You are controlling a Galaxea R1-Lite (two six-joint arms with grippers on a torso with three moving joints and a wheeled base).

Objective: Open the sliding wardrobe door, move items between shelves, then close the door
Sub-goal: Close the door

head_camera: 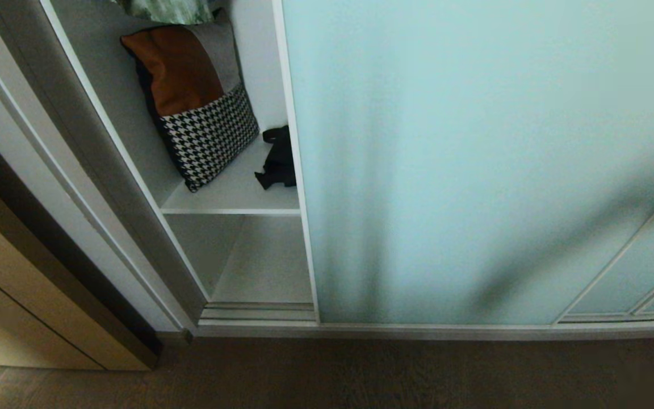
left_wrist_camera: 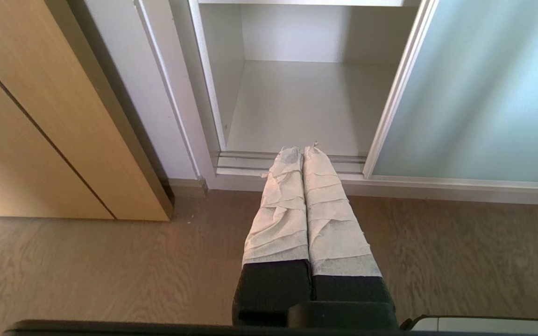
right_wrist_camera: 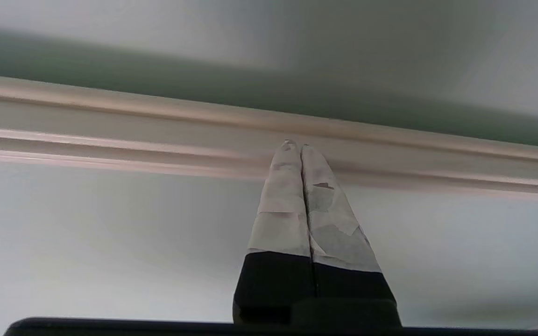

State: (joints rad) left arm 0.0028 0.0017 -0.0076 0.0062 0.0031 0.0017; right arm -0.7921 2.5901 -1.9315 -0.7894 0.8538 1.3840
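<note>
Head view shows the sliding wardrobe door (head_camera: 474,159) of frosted aqua glass covering most of the wardrobe, its left edge leaving a narrow gap open; in that gap the upper of the white shelves (head_camera: 230,196) carries a houndstooth cushion (head_camera: 196,102) leaning at the left and the black fabric bundle (head_camera: 277,159) against the door's edge; the left end effector (left_wrist_camera: 302,150), fingers pressed together, hangs above the wood floor (left_wrist_camera: 110,270) before the lower compartment; the right end effector (right_wrist_camera: 295,145), likewise pressed together, points at a pale frame rail (right_wrist_camera: 110,135).
</note>
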